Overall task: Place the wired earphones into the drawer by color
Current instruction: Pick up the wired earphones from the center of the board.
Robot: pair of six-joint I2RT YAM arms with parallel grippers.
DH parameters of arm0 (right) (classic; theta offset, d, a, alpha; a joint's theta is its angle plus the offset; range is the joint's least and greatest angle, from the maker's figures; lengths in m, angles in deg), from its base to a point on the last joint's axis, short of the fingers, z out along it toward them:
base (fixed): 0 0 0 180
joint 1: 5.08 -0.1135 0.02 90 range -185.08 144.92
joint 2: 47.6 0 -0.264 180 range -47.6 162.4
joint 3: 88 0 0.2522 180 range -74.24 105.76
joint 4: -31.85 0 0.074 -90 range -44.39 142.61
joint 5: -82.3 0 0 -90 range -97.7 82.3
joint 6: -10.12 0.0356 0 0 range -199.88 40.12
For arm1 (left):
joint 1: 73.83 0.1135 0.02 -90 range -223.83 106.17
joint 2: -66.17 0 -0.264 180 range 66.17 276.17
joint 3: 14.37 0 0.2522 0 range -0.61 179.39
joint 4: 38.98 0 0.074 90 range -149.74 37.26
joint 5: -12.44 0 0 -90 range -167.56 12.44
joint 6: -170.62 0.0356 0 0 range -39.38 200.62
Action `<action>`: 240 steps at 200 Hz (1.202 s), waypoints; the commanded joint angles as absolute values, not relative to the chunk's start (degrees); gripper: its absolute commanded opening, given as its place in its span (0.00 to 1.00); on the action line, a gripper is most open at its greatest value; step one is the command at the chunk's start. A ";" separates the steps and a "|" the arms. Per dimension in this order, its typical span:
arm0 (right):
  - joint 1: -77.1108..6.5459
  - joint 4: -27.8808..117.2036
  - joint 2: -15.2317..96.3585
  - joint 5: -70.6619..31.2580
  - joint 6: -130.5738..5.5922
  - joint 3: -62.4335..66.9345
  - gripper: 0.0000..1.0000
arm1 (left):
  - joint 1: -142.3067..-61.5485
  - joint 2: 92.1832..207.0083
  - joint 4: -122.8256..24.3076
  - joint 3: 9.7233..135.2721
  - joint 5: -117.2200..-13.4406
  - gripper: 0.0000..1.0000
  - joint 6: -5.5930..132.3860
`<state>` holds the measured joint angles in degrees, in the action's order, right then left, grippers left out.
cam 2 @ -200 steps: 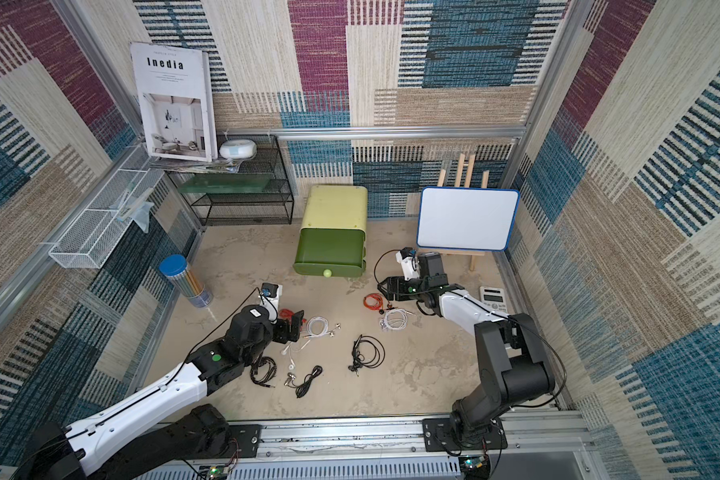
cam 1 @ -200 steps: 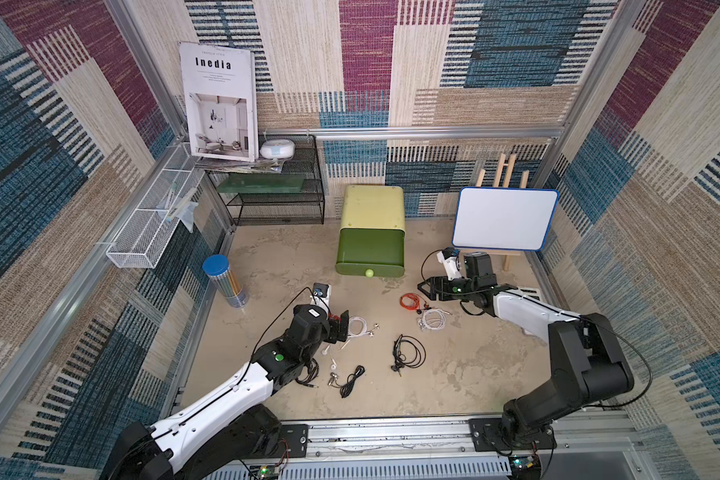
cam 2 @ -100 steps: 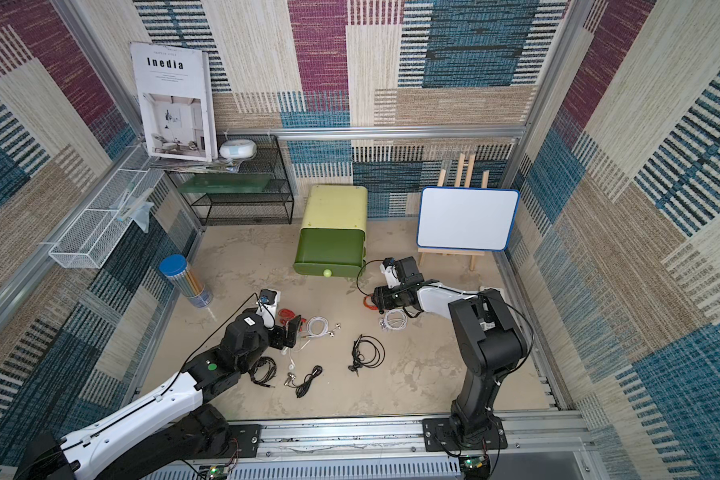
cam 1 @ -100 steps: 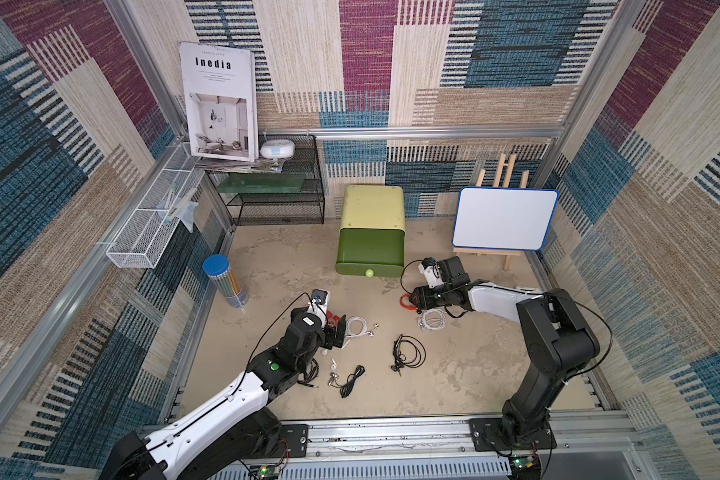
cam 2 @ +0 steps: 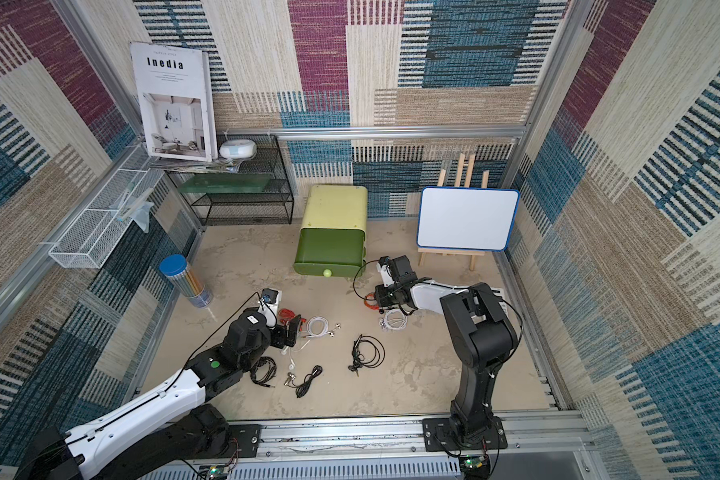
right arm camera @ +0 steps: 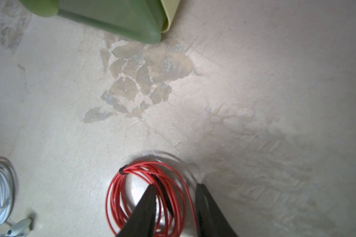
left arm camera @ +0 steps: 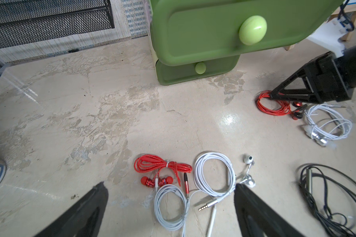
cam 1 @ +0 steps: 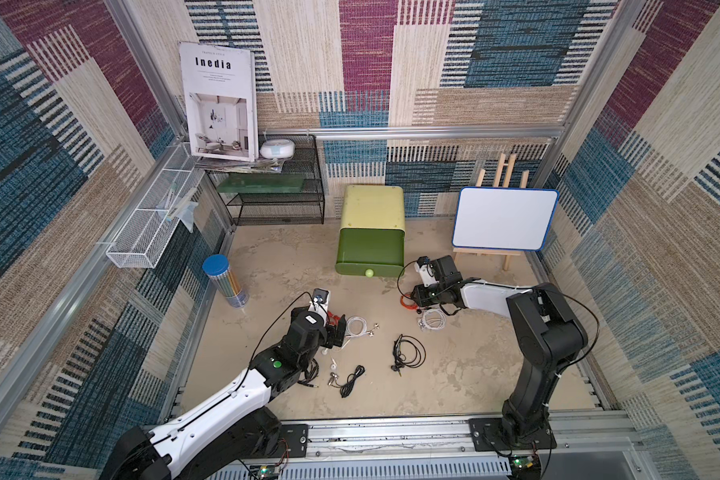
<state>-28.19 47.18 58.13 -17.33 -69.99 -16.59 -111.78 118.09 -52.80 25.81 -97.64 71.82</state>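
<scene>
The green drawer unit (cam 1: 371, 245) stands at the back of the floor, both knobbed fronts (left arm camera: 253, 29) facing me. My right gripper (right arm camera: 175, 185) is down on a red earphones coil (right arm camera: 144, 174) beside the unit. Its jaws are narrowed round one side of the coil, a gap still between them. A white bundle (cam 1: 433, 320) lies just in front of it. My left gripper (left arm camera: 170, 184) hangs wide open over a red bundle (left arm camera: 162, 166) and two white bundles (left arm camera: 213, 174). Black earphones (cam 1: 410, 353) lie in the middle, with another black bundle (cam 1: 352, 380) nearer the front.
A whiteboard on a wooden easel (cam 1: 504, 218) stands at the back right. A black mesh rack (cam 1: 275, 195) holds a magazine at the back left. A blue-lidded tube of pencils (cam 1: 224, 278) stands by the left wall under a white wire basket (cam 1: 150, 224).
My right gripper has come down to the red coil and narrowed its jaws round it. The left arm has barely moved and stays open.
</scene>
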 commanded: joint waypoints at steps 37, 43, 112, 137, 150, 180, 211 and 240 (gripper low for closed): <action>-28.49 51.06 57.32 -17.90 -70.12 -16.69 0.18 | -111.72 118.18 -52.22 26.03 -99.25 1.00 72.44; -28.53 51.15 57.24 -17.82 -70.11 -16.74 0.16 | -111.71 118.12 -52.15 26.03 -99.27 0.99 72.44; -28.52 50.27 54.54 -16.10 -69.77 -17.97 0.00 | -111.71 118.26 -51.79 25.87 -99.36 0.99 72.10; -28.49 49.84 52.93 -14.47 -69.77 -18.55 0.00 | -111.71 118.12 -52.12 25.93 -99.83 1.00 71.75; -28.54 49.57 51.56 -13.39 -69.61 -19.08 0.00 | -111.73 117.73 -52.29 25.94 -100.03 0.99 71.44; -28.53 48.72 47.15 -11.20 -69.12 -20.44 0.00 | -111.71 116.16 -52.65 25.80 -99.88 0.99 70.94; -28.52 47.24 41.46 -9.09 -68.20 -22.08 0.00 | -111.75 113.06 -52.74 24.71 -100.72 0.99 70.95; -28.52 45.69 35.73 -8.11 -67.31 -23.42 0.00 | -111.72 110.53 -52.37 23.45 -100.68 1.00 70.95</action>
